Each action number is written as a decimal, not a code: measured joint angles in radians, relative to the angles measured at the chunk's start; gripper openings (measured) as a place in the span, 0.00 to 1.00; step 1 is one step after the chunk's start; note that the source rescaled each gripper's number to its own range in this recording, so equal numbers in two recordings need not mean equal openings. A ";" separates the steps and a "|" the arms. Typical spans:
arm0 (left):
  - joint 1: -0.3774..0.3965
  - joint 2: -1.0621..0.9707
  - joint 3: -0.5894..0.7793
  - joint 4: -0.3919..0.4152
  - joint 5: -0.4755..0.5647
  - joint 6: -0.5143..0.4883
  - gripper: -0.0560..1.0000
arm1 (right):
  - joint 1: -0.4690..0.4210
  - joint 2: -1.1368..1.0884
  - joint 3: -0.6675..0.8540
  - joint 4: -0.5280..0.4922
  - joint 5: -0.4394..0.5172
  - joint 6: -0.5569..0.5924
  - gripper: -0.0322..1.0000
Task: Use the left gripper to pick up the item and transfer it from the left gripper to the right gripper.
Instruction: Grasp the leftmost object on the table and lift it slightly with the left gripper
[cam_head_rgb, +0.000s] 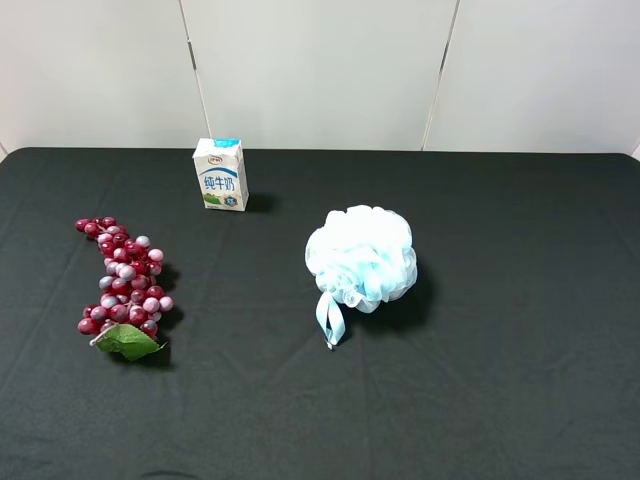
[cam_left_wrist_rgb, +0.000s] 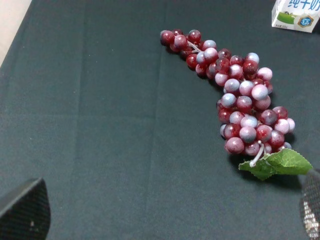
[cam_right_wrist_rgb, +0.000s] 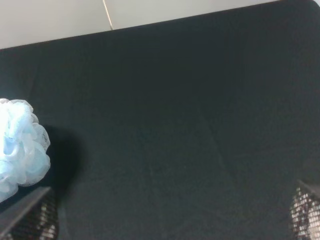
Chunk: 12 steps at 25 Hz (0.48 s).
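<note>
Grape bunch (cam_head_rgb: 122, 285) lies on black worktop (cam_head_rgb: 500, 400), left side, well apart from milk carton (cam_head_rgb: 221, 174) & blue bath pouf (cam_head_rgb: 361, 255). Left end effector (cam_left_wrist_rgb: 167, 210) near grapes, jaws wide apart, empty. Right end effector (cam_right_wrist_rgb: 167, 215) likewise, beside pouf.

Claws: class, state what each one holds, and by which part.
Nothing is held. The left claw and right claw stand open and empty; the glossy dark red artificial grape bunch lies untouched.

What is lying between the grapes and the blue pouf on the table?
Nothing: in the exterior high view only bare black cloth lies between the grapes and the pouf. The milk carton stands farther back.
</note>
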<state>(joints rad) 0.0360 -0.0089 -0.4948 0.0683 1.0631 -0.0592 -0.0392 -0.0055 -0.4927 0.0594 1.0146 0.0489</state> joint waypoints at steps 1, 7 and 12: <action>0.000 0.000 0.000 0.000 0.000 0.000 1.00 | 0.000 0.000 0.000 0.000 0.000 0.000 1.00; 0.000 0.000 0.000 0.000 0.000 0.000 1.00 | 0.000 0.000 0.000 -0.001 0.000 0.000 1.00; 0.000 0.000 0.000 0.000 0.000 0.000 1.00 | 0.000 0.000 0.000 -0.001 0.000 0.000 1.00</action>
<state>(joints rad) 0.0360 -0.0089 -0.4948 0.0683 1.0631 -0.0592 -0.0392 -0.0055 -0.4927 0.0586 1.0146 0.0489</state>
